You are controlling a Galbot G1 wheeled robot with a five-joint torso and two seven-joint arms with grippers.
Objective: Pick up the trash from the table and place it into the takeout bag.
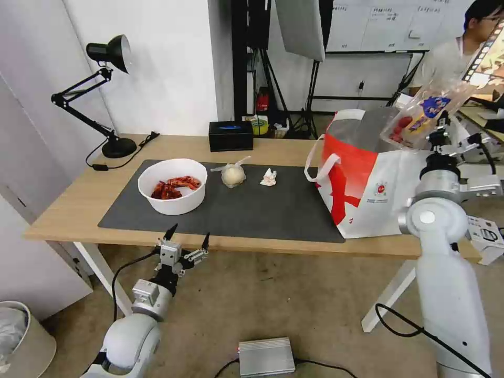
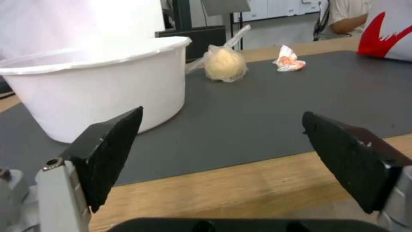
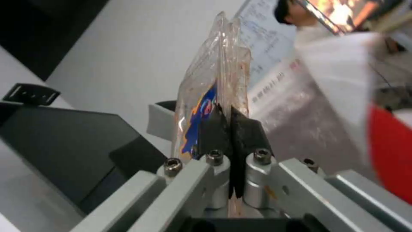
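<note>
both arms are glossy white rounded shells with silver-grey metal wrist joints, and a black cable runs along each. the left gripper (image 1: 187, 237) has a bare aluminium body with a visible screw and two black wedge-shaped, textured fingers (image 2: 109, 151). the right gripper (image 3: 229, 124) has brushed aluminium brackets, black socket-head screws and black fingers (image 3: 211, 130).

Head camera high above table (image 1: 73, 205); wrist cameras close, low.

White-and-red takeout bag (image 1: 362, 184) — grey mat (image 1: 252, 210)
</note>
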